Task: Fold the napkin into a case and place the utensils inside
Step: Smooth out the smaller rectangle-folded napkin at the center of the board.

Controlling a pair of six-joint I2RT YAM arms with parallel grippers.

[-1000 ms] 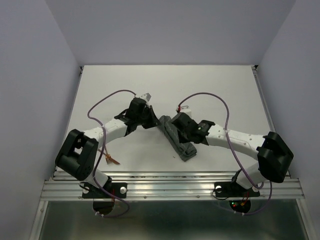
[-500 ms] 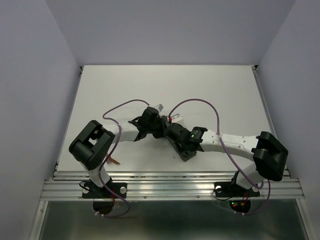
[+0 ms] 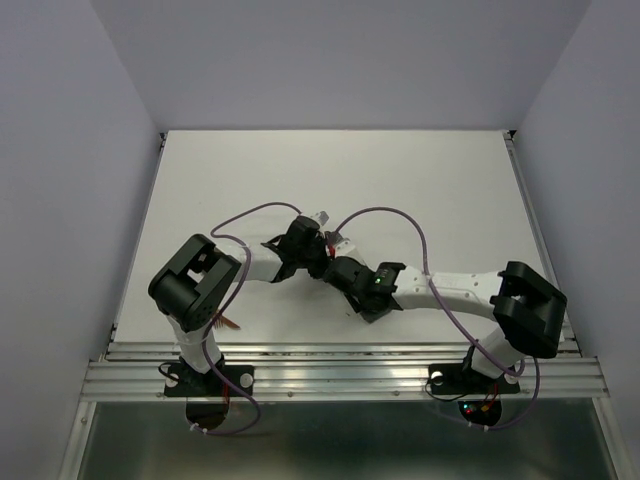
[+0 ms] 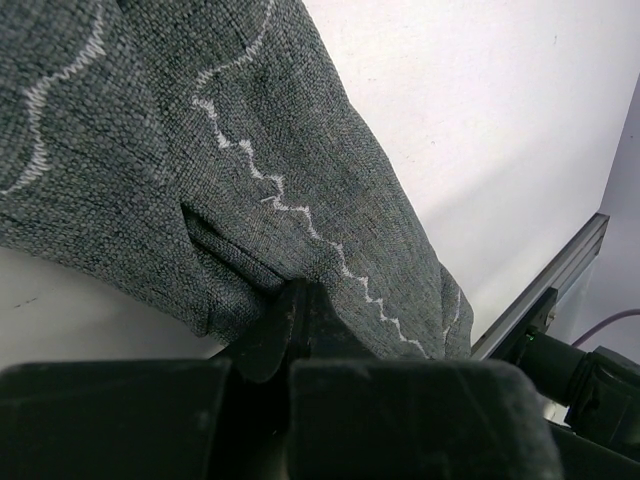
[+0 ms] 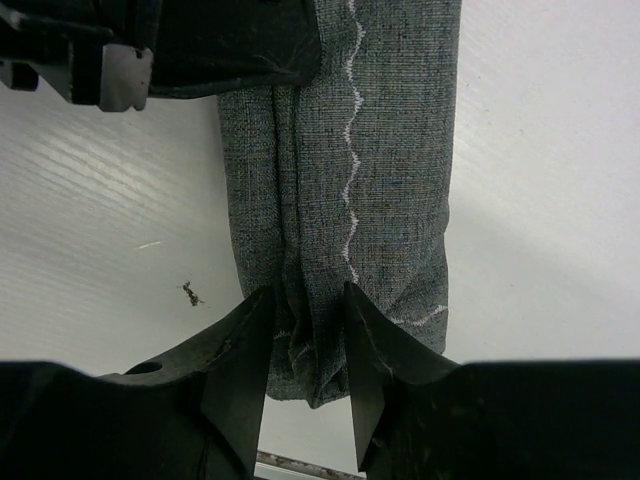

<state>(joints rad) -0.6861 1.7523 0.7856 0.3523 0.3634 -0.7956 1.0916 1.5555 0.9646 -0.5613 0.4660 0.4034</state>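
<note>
Grey-green case [image 5: 340,150], pinched in the closed left gripper [image 4: 298,297], could spring unfolded since the parted right gripper [image 5: 305,322] only straddles its end.

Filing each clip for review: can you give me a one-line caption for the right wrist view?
Right end effector straddling one end of the folded napkin.

Even diffuse light, soft shadows; wrist-view foregrounds dark, blurred.

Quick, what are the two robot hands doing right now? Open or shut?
Left gripper: shut, pinching a fold of the napkin.
Right gripper: open, one finger on either side of the napkin's end.
</note>
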